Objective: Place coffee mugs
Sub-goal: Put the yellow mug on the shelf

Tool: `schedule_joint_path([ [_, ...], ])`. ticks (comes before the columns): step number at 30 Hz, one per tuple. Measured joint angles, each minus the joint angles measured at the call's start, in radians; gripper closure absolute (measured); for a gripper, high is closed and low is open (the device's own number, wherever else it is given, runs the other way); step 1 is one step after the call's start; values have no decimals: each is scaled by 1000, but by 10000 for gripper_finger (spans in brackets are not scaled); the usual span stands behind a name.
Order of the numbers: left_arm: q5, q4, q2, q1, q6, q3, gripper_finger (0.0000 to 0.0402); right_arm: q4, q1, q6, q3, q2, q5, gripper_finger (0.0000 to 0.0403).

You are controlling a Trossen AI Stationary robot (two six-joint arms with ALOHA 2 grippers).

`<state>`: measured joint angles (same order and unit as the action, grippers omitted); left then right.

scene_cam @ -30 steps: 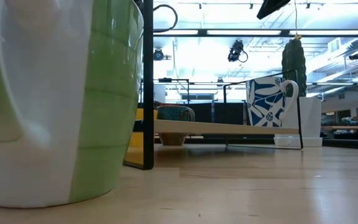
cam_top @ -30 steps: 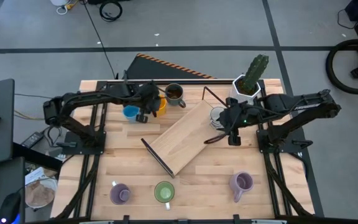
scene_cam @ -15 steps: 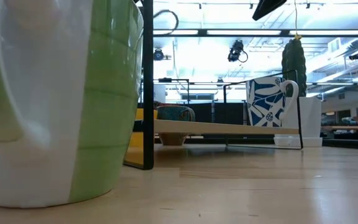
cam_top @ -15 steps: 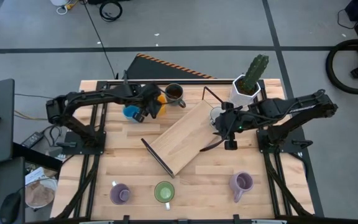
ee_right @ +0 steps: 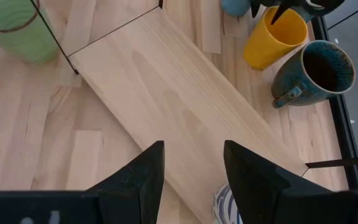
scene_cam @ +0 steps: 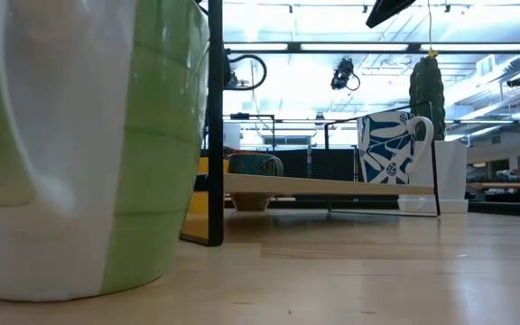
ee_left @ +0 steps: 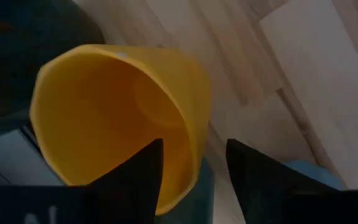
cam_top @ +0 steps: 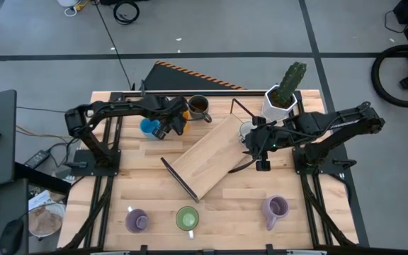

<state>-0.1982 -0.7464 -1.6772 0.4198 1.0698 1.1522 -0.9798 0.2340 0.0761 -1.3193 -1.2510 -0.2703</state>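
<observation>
Seen from above, a wooden table [cam_top: 310, 212] carries three mugs along its near edge: a purple mug [cam_top: 135, 220] to the left, a green mug [cam_top: 187, 218] in the middle, and another purple mug [cam_top: 275, 207] to the right. From table height, the green mug fills the near left of the low view.

Further back, a tilted wooden shelf board [cam_top: 207, 156] on thin black wire supports lies across the middle of the table. The right gripper [cam_top: 261, 144] hovers at the board's right end above a blue-and-white patterned mug [scene_cam: 391, 148]; its fingers [ee_right: 132, 180] are spread apart with nothing between them.

Beyond the board on the left, the left gripper [cam_top: 171, 123] is closing on the rim of a yellow mug [ee_left: 120, 118], one finger [ee_left: 132, 180] inside it and one outside. A blue mug [cam_top: 148, 127] sits just beside it, and a dark mug [cam_top: 199, 107] stands nearby to the right. A cactus [cam_top: 290, 83] in a white pot stands at the far right corner.
</observation>
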Motion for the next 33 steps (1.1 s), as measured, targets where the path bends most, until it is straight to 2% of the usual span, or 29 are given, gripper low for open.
schedule_joint_path([
  [9,0,2,-19,-7,1,0,294,2,0,0,0,0,7,231],
  [15,15,-34,-19,-29,-8,2,375,4,0,0,0,0,9,231],
  [24,39,-84,9,-72,-22,-2,377,7,0,0,0,0,10,231],
  [33,39,-63,123,-96,-42,0,377,7,0,1,0,0,5,231],
])
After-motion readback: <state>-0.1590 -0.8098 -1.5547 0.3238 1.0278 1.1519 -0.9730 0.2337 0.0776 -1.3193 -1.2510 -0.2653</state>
